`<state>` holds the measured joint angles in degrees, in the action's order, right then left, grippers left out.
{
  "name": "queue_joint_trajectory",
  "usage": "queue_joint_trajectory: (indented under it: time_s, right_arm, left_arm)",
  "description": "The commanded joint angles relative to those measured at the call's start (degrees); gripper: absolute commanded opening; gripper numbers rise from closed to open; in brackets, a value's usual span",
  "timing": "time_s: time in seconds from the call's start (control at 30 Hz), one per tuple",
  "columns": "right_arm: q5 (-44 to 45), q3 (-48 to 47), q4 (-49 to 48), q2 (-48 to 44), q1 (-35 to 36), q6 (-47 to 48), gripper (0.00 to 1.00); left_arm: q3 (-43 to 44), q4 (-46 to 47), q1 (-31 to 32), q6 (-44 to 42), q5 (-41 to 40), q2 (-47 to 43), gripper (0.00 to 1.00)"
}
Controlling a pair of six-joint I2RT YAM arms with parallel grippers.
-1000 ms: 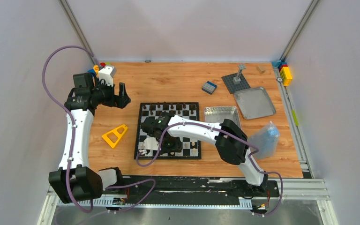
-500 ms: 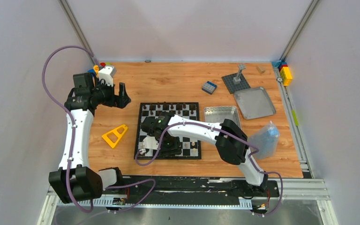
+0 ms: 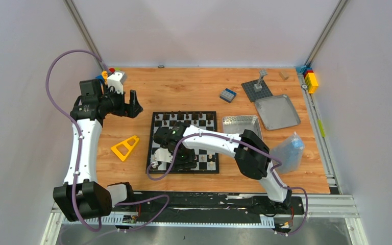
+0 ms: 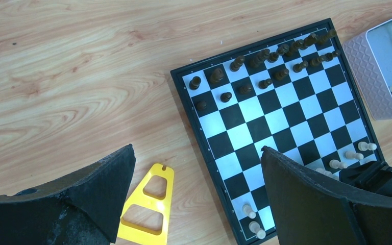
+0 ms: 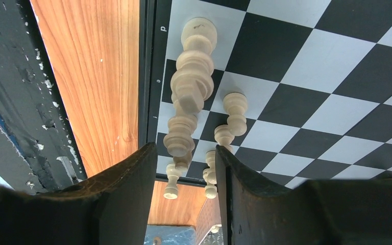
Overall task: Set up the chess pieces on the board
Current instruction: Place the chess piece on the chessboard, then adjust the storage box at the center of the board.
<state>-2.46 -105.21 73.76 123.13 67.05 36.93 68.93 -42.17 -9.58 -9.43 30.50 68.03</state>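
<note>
While down low over middle of the board's near edge, holds nothing w/ right gripper: jaws partly apart, clear gap btwn fingers. Just beyond the tips, pale chess pieces upright on edge squares by border letters d and e. No contact w/ either finger visible. Wide apart and empty: left gripper, up over bare worktop just left of board's far-left corner. Along two far rows, dark chess pieces. More pale ones along near edge, plus a few inside silver tin just right of board.

Around:
- yellow triangular frame flat on worktop, left of board
- silver tray beyond tin
- grey studded plate w/ grey post, blue brick beside it
- clear plastic bag near right side
- coloured bricks at far-right edge, more at far-left corner

In the way: right arm slung across board's near half in top view, blocking most near-row squares. Board's near-right corner covered by a finger in left wrist view.

Hard to tell: piece types from above (too small), count in tin (cut off at frame edge), near-row order behind arm.
</note>
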Motion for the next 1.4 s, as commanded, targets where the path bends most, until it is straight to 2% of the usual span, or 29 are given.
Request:
queue_joint_trajectory:
  time_s: [0.0, 0.5, 0.73, 0.93, 1.1, 1.37]
  right_arm:
    - [0.0, 0.1, -1.2, -3.1, -0.1, -1.1, 0.46]
    - [-2.9, 1.3, -1.0, -8.6, -2.6, -2.6, 0.43]
    - [-6.4, 0.7, -2.0, -13.3, -7.9, -4.5, 0.44]
    - [-11.5, 3.4, -5.4, -19.8, -17.8, -7.8, 0.46]
    - [-13.9, 10.9, -11.0, -26.2, -28.3, -10.5, 0.47]
    - [-18.9, 21.8, -19.0, -30.2, -45.6, -12.5, 0.48]
  left_arm:
    - [0.4, 1.1, -0.7, 0.2, 1.0, -1.0, 1.0]
    - [1.0, 0.7, -0.7, 0.0, 1.0, -0.8, 1.0]
    - [1.7, 0.4, -0.7, -0.1, 1.5, -0.4, 1.0]
    - [1.8, 0.5, -0.8, -1.2, 6.9, 0.8, 1.0]
    - [1.2, 0.3, -0.7, -2.4, 16.5, 1.8, 1.0]
    - [2.3, 0.9, -0.5, -3.6, 23.6, 3.8, 1.0]
